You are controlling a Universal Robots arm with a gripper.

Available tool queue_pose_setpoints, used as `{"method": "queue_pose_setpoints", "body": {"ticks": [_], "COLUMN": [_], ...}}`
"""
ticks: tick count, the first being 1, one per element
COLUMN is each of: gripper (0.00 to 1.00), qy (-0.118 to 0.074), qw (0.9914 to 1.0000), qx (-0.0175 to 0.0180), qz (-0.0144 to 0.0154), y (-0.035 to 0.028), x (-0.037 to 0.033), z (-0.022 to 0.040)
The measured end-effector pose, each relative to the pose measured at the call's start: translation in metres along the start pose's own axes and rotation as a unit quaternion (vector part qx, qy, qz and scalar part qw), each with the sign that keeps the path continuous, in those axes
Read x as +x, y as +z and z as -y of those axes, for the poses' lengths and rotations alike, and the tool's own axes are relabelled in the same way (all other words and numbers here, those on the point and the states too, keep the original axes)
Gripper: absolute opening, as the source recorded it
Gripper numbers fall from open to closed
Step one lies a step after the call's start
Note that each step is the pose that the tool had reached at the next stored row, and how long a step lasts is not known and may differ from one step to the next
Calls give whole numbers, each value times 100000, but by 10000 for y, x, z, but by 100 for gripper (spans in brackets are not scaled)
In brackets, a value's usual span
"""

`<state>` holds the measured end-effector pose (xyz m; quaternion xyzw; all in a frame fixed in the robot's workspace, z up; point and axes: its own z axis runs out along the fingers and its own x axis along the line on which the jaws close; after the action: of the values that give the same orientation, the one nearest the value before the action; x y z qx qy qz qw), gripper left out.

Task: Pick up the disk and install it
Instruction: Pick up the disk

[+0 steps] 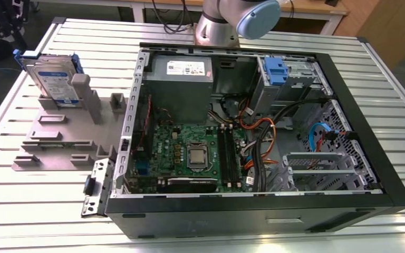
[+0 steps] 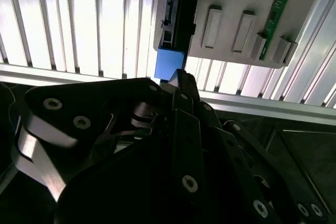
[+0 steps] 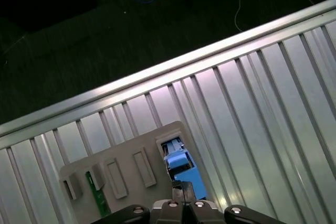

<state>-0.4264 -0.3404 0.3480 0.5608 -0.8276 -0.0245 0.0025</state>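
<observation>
the pickup step was in hand: the disk [image 1: 51, 81] stood upright in its grey stand [image 1: 55, 139] beside the open computer [image 1: 259, 200]; the gripper [image 3: 184, 193] hung above it, narrow and empty; a grab, i reckoned, called for wider jaws squared to its blue frame.

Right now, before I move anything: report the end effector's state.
End effector: closed, holding nothing; the disk stands in the grey fixture.
</observation>
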Motion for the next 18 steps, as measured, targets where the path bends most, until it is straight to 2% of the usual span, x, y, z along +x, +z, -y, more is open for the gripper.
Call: {"method": "queue_pose_setpoints", "body": {"ticks": [3, 6, 10, 15, 16, 18], "gripper": [11, 11, 11, 11, 11, 11], "qy": [-2447, -5219, -8806, -12918, -13266, -13442], "qw": [99970, 99863, 99611, 99160, 99114, 99090], "qx": [-59, -123, -208, -308, -313, -321], "qz": [-105, -226, -381, -564, -576, -599], "y": [2, 5, 9, 12, 12, 12], "x": [-1, -1, -1, -1, -2, -11], "z": [0, 0, 0, 0, 1, 5]}}
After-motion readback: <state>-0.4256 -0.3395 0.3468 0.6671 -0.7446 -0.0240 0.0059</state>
